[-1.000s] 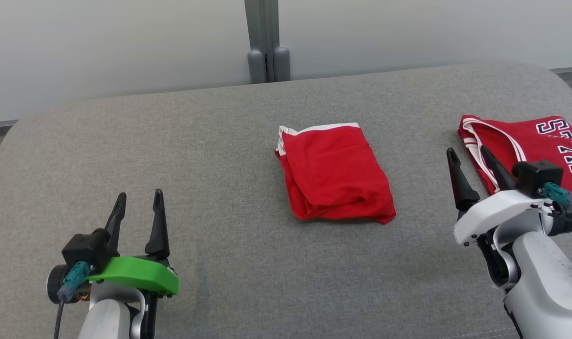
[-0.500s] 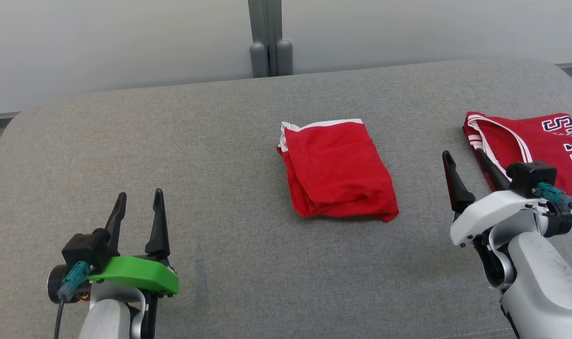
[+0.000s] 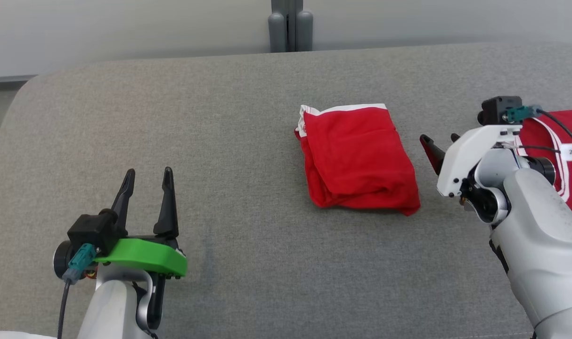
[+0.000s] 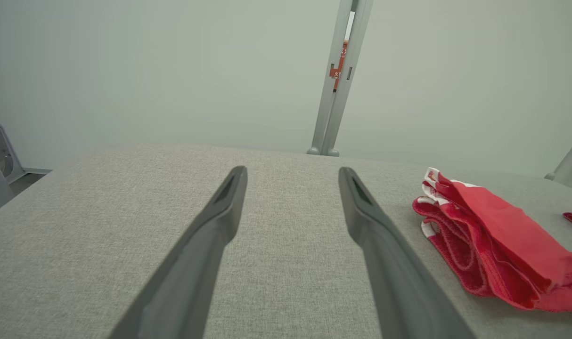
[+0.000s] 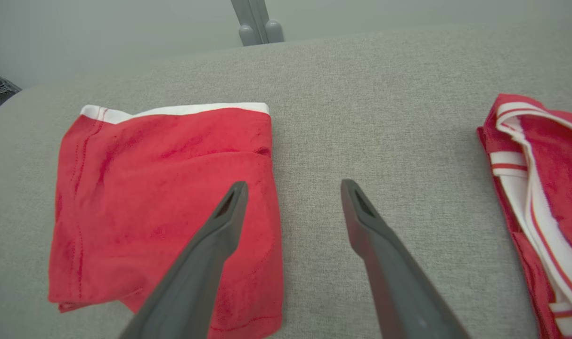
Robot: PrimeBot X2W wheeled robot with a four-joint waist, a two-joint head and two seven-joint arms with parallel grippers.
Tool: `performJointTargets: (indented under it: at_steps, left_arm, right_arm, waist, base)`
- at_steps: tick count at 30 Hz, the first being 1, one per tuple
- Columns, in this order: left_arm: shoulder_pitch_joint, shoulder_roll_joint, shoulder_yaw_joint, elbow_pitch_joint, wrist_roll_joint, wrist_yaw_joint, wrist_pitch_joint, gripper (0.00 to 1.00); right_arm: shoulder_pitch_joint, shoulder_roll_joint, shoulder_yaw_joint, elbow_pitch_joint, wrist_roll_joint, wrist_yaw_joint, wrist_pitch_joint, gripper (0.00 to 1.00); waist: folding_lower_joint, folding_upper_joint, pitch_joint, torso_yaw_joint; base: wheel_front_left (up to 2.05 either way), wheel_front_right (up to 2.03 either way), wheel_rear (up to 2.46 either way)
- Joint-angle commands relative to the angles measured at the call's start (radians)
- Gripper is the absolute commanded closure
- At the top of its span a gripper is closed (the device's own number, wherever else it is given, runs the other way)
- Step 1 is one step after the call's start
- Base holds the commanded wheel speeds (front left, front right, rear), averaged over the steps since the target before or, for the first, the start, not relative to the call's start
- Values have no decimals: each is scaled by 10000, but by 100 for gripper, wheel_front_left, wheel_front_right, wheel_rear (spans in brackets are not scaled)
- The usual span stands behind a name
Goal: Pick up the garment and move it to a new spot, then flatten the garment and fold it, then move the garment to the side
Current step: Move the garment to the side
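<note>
Head view: right gripper [image 3: 440, 140] swings in beside the folded red garment [image 3: 359, 160], centred on the grey pad [image 3: 220, 117] — jaws wide, nothing held; left gripper [image 3: 147, 175] idles, also wide — the move aside looks next.

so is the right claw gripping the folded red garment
No, the right claw is open, its fingers spread apart by the edge of the folded red garment and closed on nothing.

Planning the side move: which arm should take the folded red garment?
Right. The right arm, jaws open, is beside the folded red garment; the left arm sits far off.
</note>
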Motion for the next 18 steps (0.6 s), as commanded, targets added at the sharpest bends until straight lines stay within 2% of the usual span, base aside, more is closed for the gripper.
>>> performJointTargets:
  at_steps: [1,8,13,17,18]
  left_arm:
    - [-213,21,-34,-45,-125,-48,6,0]
    - [-558,13,-329,-103,-201,-40,7,0]
    - [-719,10,-556,-96,-394,-41,6,0]
    - [-716,10,-560,-99,-408,-41,6,0]
    - [-681,8,-545,-111,-408,-41,6,0]
  right_arm:
    - [-274,94,-33,226,25,4,360,0]
    - [-1393,490,-487,1676,-952,2,1253,0]
    - [-1557,683,-635,2521,-1377,2,1385,0]
    - [-1491,793,-671,3335,-1760,2,1961,0]
    - [-1480,797,-628,3512,-1883,0,2140,4]
  waist:
    - [0,0,480,455]
    - [0,0,1122,976]
    - [0,0,1299,1233]
    - [0,0,1291,1236]
    - [0,0,1269,1212]
  base:
    - [0,0,0]
    - [0,0,0]
    - [0,0,0]
    - [0,0,0]
    - [0,0,0]
